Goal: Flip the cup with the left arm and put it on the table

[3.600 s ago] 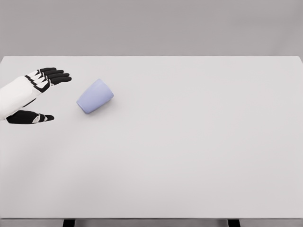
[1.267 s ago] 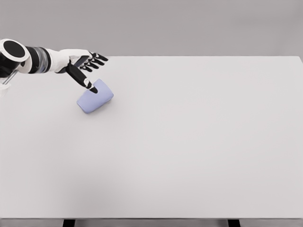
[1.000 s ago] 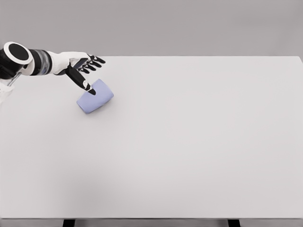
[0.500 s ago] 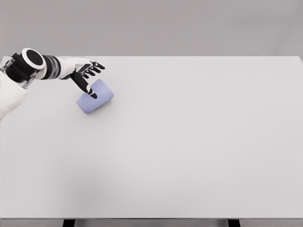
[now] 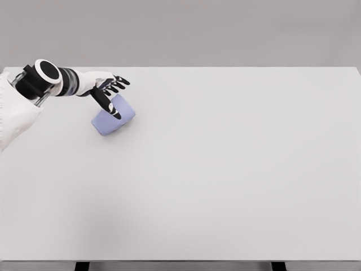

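Only the head view to go on here. The pale blue cup is lying tipped on its side on the white table, toward the far left part of the tabletop, with one end pointing down-left toward the camera side and the other up-right. I honestly can't tell which end is the mouth and which is the base, the render is too flat.

The left hand comes in from the left edge and sits right over the far-left side of the cup. Its thumb lies down across the cup's top surface and the other fingers fan out past the cup's back edge, spread rather than wrapped. So I'd call it open, not gripping yet; the thumb may be touching the cup, but from this angle I can't say for sure.

My read: this is the reach-and-grasp step, nothing flipped yet. Next it needs to close the fingers around the cup's wall, thumb on one side and fingers on the other, firmly enough that it doesn't roll away, then lift, turn the wrist and set it standing.

The cup's far side is hidden behind the hand, and the right arm isn't in the picture at all
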You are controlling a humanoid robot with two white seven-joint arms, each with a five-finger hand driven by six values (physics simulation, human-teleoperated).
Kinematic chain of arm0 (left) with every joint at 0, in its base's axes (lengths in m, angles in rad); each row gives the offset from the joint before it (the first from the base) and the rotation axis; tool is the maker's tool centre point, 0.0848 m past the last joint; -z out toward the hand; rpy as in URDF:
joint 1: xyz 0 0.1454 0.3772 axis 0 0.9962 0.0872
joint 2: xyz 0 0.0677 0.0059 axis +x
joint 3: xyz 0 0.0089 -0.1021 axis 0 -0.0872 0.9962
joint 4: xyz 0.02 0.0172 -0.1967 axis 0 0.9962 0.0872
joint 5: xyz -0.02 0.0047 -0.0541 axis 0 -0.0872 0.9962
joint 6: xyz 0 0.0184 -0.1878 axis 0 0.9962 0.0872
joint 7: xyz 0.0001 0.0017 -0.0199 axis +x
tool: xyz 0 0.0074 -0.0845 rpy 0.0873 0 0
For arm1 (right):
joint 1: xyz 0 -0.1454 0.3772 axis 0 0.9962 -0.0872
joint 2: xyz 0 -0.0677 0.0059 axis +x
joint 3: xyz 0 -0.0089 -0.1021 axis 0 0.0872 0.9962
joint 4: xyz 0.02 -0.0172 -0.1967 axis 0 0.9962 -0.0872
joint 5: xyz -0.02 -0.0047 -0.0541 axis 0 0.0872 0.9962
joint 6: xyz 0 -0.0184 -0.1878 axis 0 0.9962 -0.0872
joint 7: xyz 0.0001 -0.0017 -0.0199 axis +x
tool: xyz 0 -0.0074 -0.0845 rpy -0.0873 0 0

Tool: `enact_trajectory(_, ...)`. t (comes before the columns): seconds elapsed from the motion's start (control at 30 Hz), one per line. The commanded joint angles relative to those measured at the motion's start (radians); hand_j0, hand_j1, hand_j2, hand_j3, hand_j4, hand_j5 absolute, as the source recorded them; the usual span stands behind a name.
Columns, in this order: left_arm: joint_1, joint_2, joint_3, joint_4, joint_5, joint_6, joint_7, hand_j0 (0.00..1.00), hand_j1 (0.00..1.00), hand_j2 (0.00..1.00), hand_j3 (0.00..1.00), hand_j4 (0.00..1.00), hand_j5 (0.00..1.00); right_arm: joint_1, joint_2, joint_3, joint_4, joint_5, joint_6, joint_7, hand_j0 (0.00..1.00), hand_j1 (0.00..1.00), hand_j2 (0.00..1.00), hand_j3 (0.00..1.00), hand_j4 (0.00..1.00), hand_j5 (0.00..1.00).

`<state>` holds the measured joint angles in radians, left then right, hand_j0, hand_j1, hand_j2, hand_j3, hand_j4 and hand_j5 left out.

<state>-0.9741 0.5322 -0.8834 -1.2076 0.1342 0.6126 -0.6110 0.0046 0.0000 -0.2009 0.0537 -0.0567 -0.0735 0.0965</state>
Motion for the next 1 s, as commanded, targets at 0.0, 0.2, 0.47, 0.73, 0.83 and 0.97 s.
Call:
enact_trajectory(0.0, 0.000, -0.001, 0.001, 0.002, -0.001, -0.002, 0.000, 1.00, 1.00, 1.00, 1.00, 1.00, 1.00, 0.000, 0.000, 0.000, 0.000, 0.000, 0.000, 0.000, 1.00, 1.00, 1.00, 1.00, 1.00, 1.00)
enact_trajectory(0.2, 0.003, -0.001, 0.001, 0.025, -0.007, -0.002, 0.000, 1.00, 1.00, 1.00, 1.00, 1.00, 1.00, 0.000, 0.000, 0.000, 0.000, 0.000, 0.000, 0.000, 1.00, 1.00, 1.00, 1.00, 1.00, 1.00)
enact_trajectory(0.47, 0.018, -0.006, 0.001, 0.031, -0.007, -0.002, 0.000, 1.00, 1.00, 1.00, 1.00, 1.00, 1.00, 0.000, 0.000, 0.000, 0.000, 0.000, 0.000, 0.000, 1.00, 1.00, 1.00, 1.00, 1.00, 1.00)
enact_trajectory(0.73, 0.018, -0.026, 0.001, 0.054, -0.008, -0.002, 0.000, 0.93, 0.93, 0.93, 0.93, 0.93, 0.93, 0.000, 0.000, 0.000, 0.000, 0.000, 0.000, 0.000, 1.00, 1.00, 1.00, 1.00, 1.00, 1.00)
enact_trajectory(0.83, 0.018, -0.026, 0.001, 0.054, -0.010, -0.002, 0.000, 0.81, 0.81, 0.81, 0.81, 0.81, 0.81, 0.000, 0.000, 0.000, 0.000, 0.000, 0.000, 0.000, 1.00, 1.00, 1.00, 1.00, 1.00, 1.00)
enact_trajectory(0.97, 0.018, -0.026, 0.001, 0.056, -0.011, -0.002, 0.000, 0.70, 0.70, 0.70, 0.70, 0.70, 0.70, 0.000, 0.000, 0.000, 0.000, 0.000, 0.001, 0.000, 1.00, 1.00, 1.00, 1.00, 1.00, 1.00)
